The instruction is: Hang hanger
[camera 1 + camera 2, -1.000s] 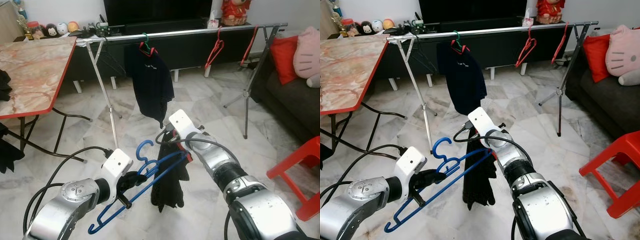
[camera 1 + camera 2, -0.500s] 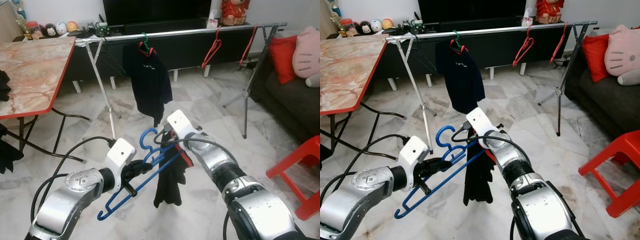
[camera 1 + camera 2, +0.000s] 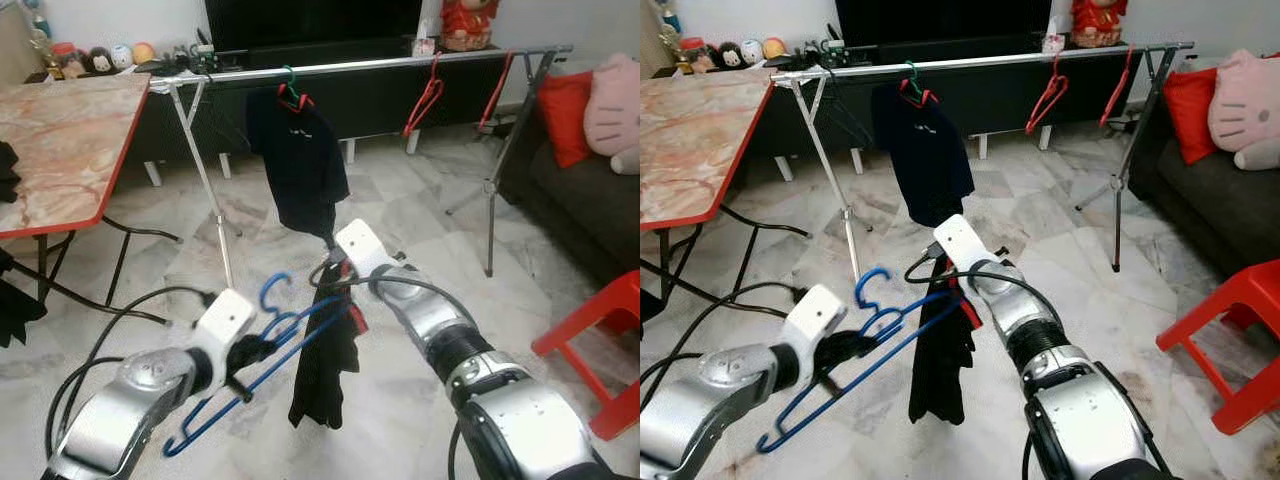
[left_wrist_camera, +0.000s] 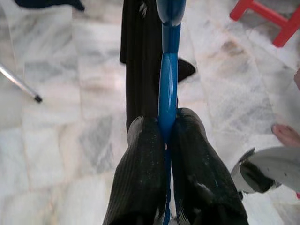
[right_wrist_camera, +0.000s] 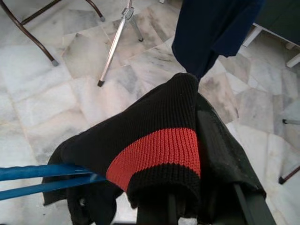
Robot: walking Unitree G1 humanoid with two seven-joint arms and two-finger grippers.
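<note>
No readable writing or brand marks anywhere; the dark navy shirt (image 3: 303, 172) on the rail showed a small pale mark on the chest, too blurred to read.

L gripper (image 3: 848, 347) sat high over the marble floor (image 3: 420, 225), fingers (image 4: 140, 173) pressed together on the blue hanger (image 3: 262, 368). Wrist view confirmed it: two ribbed black pads pinching the thin glossy blue plastic bar betw. them. Hanger was tilted, hook (image 3: 869, 287) up, lower end angled down toward the floor, well short of the rail.

R gripper (image 3: 345, 290) was at the hanger's other end, wrapped in a black knit garment (image 3: 325, 365) w/ a red ribbed band (image 5: 157, 150). Fabric covered the fingers, so can't tell whether they were spread or closed. Garment draped from the R gripper and hung limp in a long narrow fold.

Behind: silver metal clothes rail (image 3: 400, 62) on thin splayed legs, running across the room. Navy shirt hung on it from a green-hooked hanger (image 3: 288, 78); two red hangers (image 3: 428, 98) hung further along toward the R side, one near the R-end legs. Salmon marble-patterned table (image 3: 60, 140) w/ red edge on the L; dark sofa (image 3: 590, 200) w/ red cushion (image 3: 566, 112) and pink plush (image 3: 615, 105), plus red plastic stool (image 3: 600, 335), on the R. Floor was glossy grey-white veined tile.
</note>
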